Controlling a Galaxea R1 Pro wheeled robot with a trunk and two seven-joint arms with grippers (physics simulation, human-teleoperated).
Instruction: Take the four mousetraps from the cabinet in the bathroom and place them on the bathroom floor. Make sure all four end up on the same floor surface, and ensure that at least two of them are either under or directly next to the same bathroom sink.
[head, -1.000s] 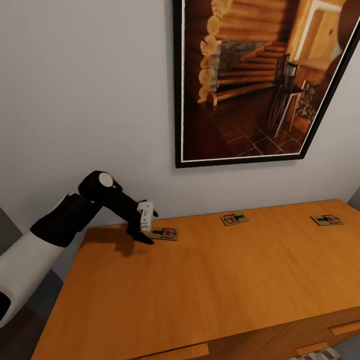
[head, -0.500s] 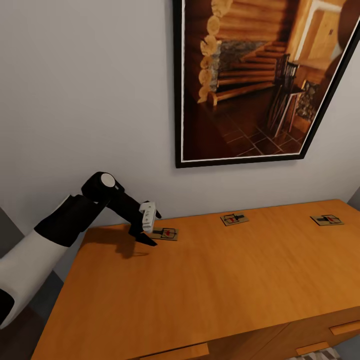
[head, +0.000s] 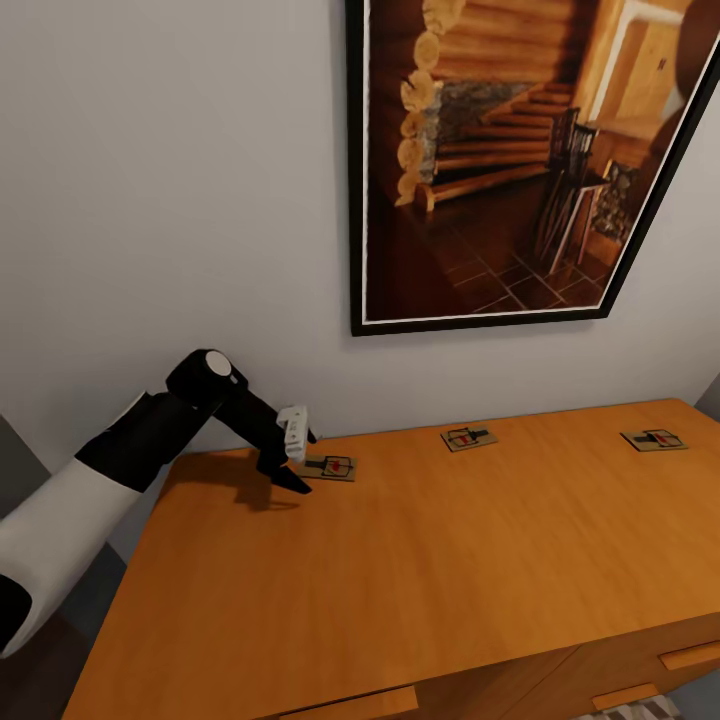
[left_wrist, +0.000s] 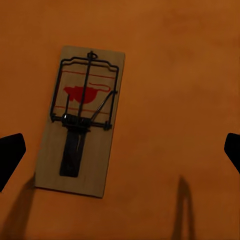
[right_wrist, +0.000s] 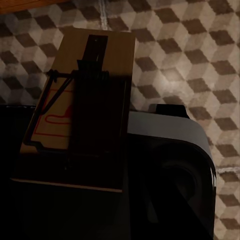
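Three mousetraps lie flat on the orange-brown top of the cabinet (head: 420, 580), spaced along its back edge near the wall: the left mousetrap (head: 331, 467), the middle mousetrap (head: 468, 438) and the right mousetrap (head: 654, 439), well apart from one another. A fourth mousetrap (right_wrist: 82, 100) appears in the right wrist view, close to the camera and held up above the bathroom floor (right_wrist: 200, 55), with its cube-patterned tiles; the right gripper seems closed on it, though its fingers sit in dark shadow and the grip itself is hard to make out. A grey rounded part of the robot (right_wrist: 172, 160) sits below that trap.

The left gripper (head: 298, 462) hangs over the cabinet's left end, just beside the left mousetrap, its jaws spread wide and holding nothing. In the left wrist view that same trap (left_wrist: 80, 120) lies between the two black fingertips (left_wrist: 10, 155), closer to one of them and apparently touching neither.

A large framed picture (head: 520, 160) of a log stairway hangs on the grey wall above the cabinet. Three bar handles (head: 690, 656) show on the drawer fronts.

Compared with a second ago, the left arm has sunk slightly and edged nearer the trap; the traps lie unmoved.
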